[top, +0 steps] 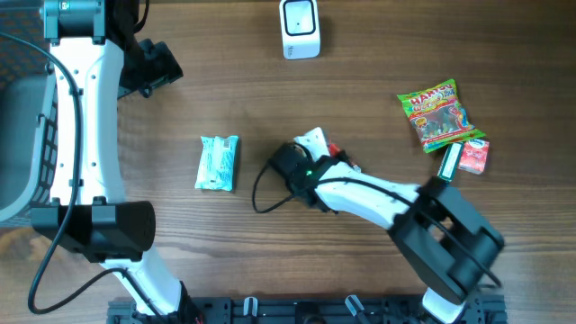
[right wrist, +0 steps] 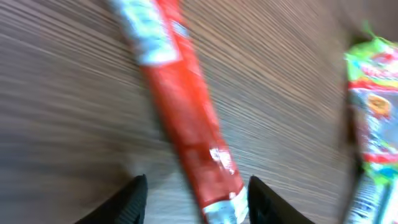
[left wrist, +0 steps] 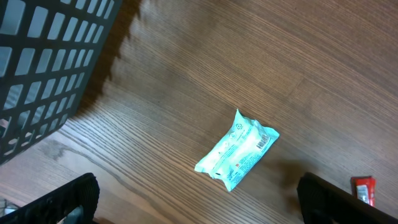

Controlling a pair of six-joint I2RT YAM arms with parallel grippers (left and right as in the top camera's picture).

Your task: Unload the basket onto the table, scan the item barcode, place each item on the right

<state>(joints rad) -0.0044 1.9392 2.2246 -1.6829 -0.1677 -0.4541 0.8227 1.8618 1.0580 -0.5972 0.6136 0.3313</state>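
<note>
Right gripper straddling red stick (jaws apart), candy bag near

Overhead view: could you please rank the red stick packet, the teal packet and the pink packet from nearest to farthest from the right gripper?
1. Red stick packet: on the table between the open fingers of the right gripper.
2. Teal packet: mid-table, off to the left.
3. Pink packet: far right, just below the gummy bag.

Scanner top centre; tissue pack mid-table (basket far left); candy bag right.
</note>
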